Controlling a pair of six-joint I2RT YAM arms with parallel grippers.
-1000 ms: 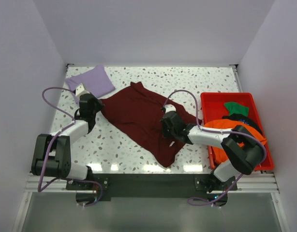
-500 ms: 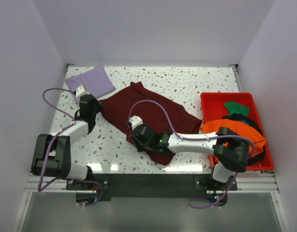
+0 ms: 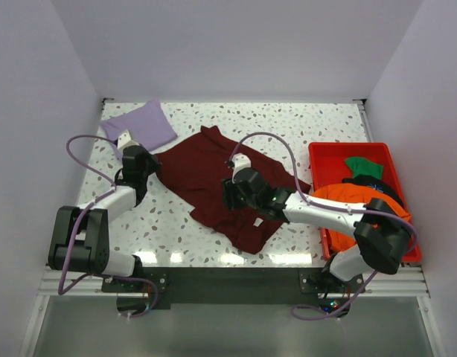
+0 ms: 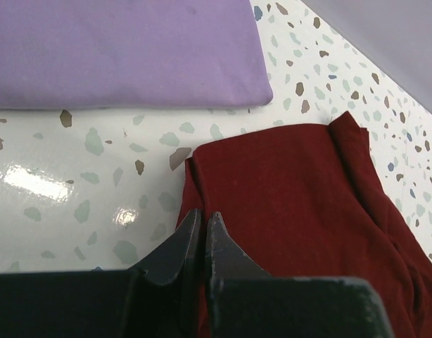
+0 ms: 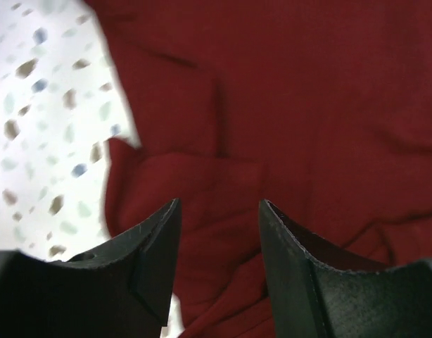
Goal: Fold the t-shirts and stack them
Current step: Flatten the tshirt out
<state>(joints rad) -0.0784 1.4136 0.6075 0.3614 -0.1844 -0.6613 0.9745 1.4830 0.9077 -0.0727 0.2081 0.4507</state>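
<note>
While the left gripper [image 4: 202,224] sits low at the cloth's left border, its jaws are pressed together on the hem of the maroon t-shirt [image 4: 293,204]. Only its wrist view shows this pinch; from above the arm covers it. Just beyond the fingertips lies a strip of bare speckled table [image 4: 75,176], then the folded lavender t-shirt [image 4: 124,49], near the maroon cloth but apart from it.

The right gripper [image 5: 219,211] hangs over the middle of the maroon shirt with its fingers [image 5: 149,260] partly open and nothing between them. Its wrist view shows a doubled-over flap of cloth beneath and the shirt's edge meeting the table at left.

From the top camera, the whole shirt lies loosely spread across the table's centre, rumpled, with a small white tag [image 3: 257,222] on its near part. To its right, close to the shirt's right corner, stands the red bin [image 3: 329,160], which holds an orange tee [image 3: 340,195], a green one [image 3: 362,165] and a black one [image 3: 377,186]. Bare tabletop lies along the far edge and at the near left.
</note>
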